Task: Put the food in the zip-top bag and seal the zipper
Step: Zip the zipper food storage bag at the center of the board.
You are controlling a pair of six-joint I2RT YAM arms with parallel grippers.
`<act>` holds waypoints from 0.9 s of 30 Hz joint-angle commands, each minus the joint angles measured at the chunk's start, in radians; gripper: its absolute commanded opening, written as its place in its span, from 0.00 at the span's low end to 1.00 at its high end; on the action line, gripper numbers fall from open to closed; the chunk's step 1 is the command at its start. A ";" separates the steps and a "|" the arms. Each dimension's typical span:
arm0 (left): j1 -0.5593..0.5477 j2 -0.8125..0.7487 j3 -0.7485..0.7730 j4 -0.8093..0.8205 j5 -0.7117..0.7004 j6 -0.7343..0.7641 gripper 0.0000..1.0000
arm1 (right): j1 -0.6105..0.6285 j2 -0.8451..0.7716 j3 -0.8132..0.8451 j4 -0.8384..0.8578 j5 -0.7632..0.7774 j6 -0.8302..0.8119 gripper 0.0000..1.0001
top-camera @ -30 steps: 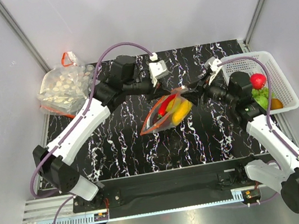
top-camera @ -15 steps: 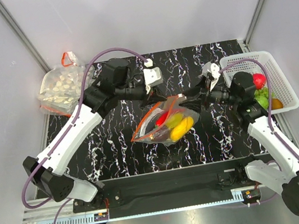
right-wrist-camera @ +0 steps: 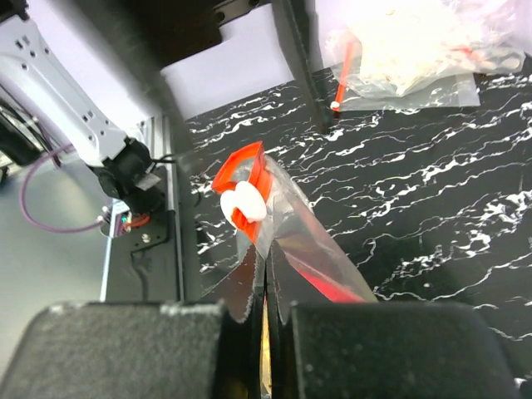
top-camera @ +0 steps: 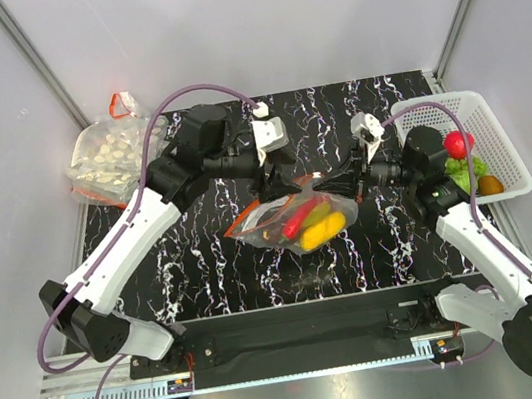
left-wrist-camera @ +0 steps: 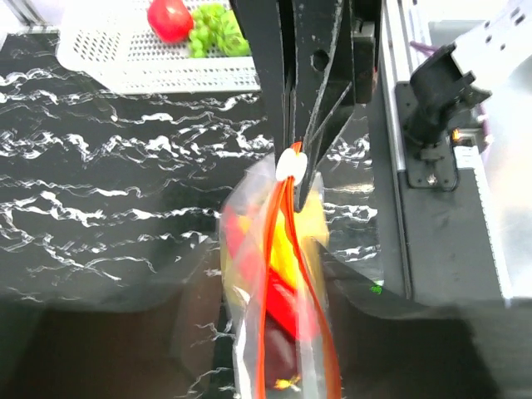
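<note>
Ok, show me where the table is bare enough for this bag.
Bare marble lies between the zip-top bag and the near edge, and at the far edge between the left hand and the basket. Crowded in the centre, where the right hand grips the bag.

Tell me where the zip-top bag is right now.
The zip-top bag is mid-table in the top view, held by the right end effector, left of the basket.

A white basket (top-camera: 486,119) sits right; a bag of whitish pieces (top-camera: 117,152) lies far left.
</note>
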 commanded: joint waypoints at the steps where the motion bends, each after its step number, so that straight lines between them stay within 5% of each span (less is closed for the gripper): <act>1: -0.005 -0.072 -0.051 0.140 -0.032 -0.056 0.76 | 0.026 -0.015 0.069 0.012 0.065 0.077 0.00; 3: -0.005 -0.092 -0.082 0.189 -0.043 -0.073 0.82 | 0.038 -0.014 0.091 -0.034 0.094 0.082 0.00; 9: -0.006 -0.093 -0.064 0.209 -0.040 -0.091 0.81 | 0.080 -0.015 0.130 -0.140 0.145 0.077 0.00; 16: -0.041 -0.019 0.037 0.148 -0.045 -0.075 0.52 | 0.121 -0.014 0.143 -0.199 0.192 0.024 0.00; 27: -0.081 0.036 0.088 0.086 -0.078 -0.042 0.47 | 0.131 -0.023 0.149 -0.219 0.231 0.004 0.00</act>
